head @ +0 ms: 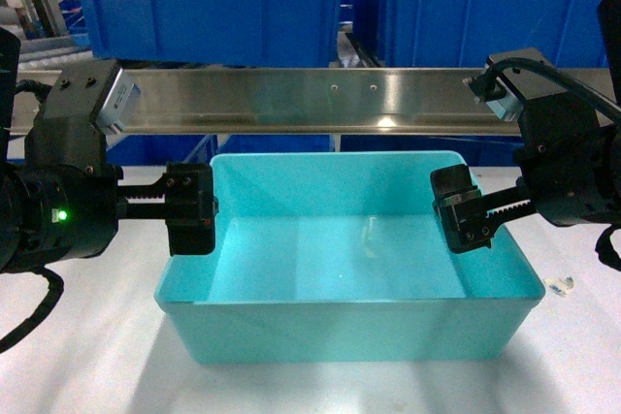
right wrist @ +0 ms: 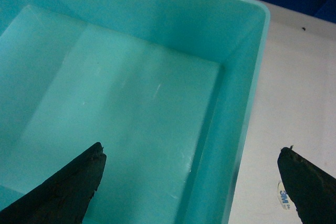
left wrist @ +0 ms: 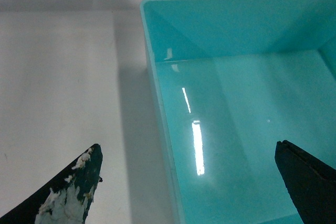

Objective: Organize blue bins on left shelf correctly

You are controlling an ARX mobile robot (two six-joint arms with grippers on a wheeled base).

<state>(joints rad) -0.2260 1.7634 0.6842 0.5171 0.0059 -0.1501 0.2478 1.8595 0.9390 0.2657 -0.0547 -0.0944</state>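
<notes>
The light turquoise blue bin stands empty on the white table, just in front of the left shelf's stainless-steel beam. My left gripper is open and straddles the bin's left wall. In the left wrist view one finger is over the table and the other over the bin floor. My right gripper is open and straddles the right wall. In the right wrist view one finger is inside the bin and one outside. Neither gripper is closed on the wall.
Two darker royal-blue bins sit on the shelf level behind the beam. The white tabletop runs around the turquoise bin. A small sticker lies on the table right of the bin, also in the right wrist view.
</notes>
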